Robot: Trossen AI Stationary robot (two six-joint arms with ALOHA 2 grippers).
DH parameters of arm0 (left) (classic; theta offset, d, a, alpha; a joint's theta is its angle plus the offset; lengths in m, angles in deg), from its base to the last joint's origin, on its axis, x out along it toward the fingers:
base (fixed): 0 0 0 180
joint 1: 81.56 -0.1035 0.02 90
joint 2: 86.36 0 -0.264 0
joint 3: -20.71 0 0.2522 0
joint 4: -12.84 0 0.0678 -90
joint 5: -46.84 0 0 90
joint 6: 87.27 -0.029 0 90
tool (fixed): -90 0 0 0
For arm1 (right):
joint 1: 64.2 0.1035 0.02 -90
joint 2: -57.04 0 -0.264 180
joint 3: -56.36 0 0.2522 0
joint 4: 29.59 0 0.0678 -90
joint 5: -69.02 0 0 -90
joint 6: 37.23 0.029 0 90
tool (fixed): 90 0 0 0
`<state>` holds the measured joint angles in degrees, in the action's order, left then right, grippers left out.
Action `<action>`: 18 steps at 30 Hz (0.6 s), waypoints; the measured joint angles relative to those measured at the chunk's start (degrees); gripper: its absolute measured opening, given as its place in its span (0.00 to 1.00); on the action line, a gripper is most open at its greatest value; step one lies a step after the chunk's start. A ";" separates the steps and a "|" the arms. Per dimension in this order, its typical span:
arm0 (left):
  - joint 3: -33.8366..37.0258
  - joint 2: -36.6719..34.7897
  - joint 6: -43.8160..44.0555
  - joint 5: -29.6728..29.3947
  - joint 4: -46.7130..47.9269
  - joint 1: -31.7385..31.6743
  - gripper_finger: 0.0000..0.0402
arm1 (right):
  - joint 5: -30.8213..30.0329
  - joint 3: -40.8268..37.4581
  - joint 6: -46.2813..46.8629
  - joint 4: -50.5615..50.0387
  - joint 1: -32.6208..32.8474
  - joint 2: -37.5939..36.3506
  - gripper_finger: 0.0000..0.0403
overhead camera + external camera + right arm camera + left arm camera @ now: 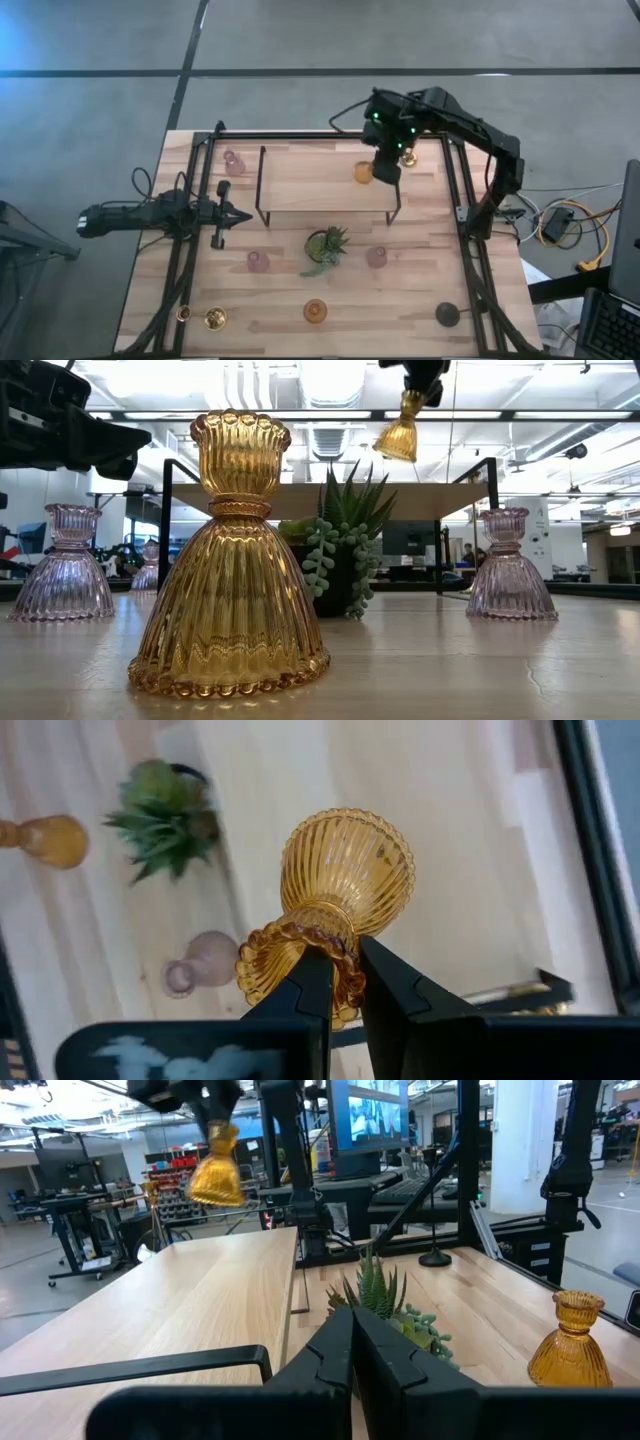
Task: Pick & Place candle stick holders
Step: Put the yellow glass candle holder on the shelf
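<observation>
1. Your right gripper (340, 982) hangs above the far right part of the tabletop (290, 180), over the raised wooden shelf (320, 180), its jaws pinched on the beaded top rim of an amber glass holder (335, 900).
2. That lifted amber holder (364, 171) is clear of every surface; in the low view it hangs tilted (398, 435) high above the plant, and the left wrist view shows it in the air (215, 1175) over the shelf.
3. Your left gripper (232, 216) waits at the left edge of the tabletop, pointing toward the middle, jaws pressed together with nothing between them (352, 1355).
4. A second amber holder (315, 312) stands upright near the front edge of the tabletop, closest to the low camera (232, 560).
5. The small green plant (326, 246) sits mid-table, just in front of the shelf.
6. Pink holders stand upright on either side of the plant: one to the left (258, 261), one to the right (376, 257); a third pink holder (233, 162) stands near the far left corner.
7. Two gold holders (215, 319) stand at the front left corner, and a black holder (447, 315) stands toward the front right.
</observation>
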<state>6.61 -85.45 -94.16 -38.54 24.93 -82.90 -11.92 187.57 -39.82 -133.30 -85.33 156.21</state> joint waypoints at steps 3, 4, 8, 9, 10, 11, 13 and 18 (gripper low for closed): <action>0.00 0.00 0.01 -0.01 0.00 0.01 0.03 | 0.00 -2.21 -0.26 -0.18 -2.27 -0.07 0.05; 0.00 0.00 0.00 -0.01 0.00 0.01 0.03 | 0.00 -3.10 -0.35 0.00 -2.93 -0.35 0.05; 0.00 0.00 0.02 -0.02 0.00 0.02 0.03 | 0.04 -7.00 -0.42 -0.06 -4.24 -1.31 0.05; 0.00 0.00 0.00 0.00 0.00 0.00 0.03 | 0.05 -8.11 -0.52 -0.11 -4.51 -1.48 0.05; 0.00 0.00 0.00 0.00 0.00 0.00 0.03 | 0.02 -9.12 -0.66 -0.14 -4.69 -1.55 0.05; 0.00 0.00 0.02 0.00 0.00 0.02 0.03 | 0.04 -10.06 -0.80 -0.07 -4.86 -1.64 0.05; 0.00 0.00 0.01 -0.02 0.00 0.01 0.03 | 0.04 -12.01 -1.21 -0.08 -5.34 -2.00 0.05; 0.00 0.00 0.01 -0.01 0.00 0.01 0.03 | 0.75 -15.12 -1.29 0.10 -6.29 -2.90 0.05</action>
<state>6.61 -85.45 -94.16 -38.55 24.93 -82.90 -11.17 172.45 -41.12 -133.21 -91.62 153.31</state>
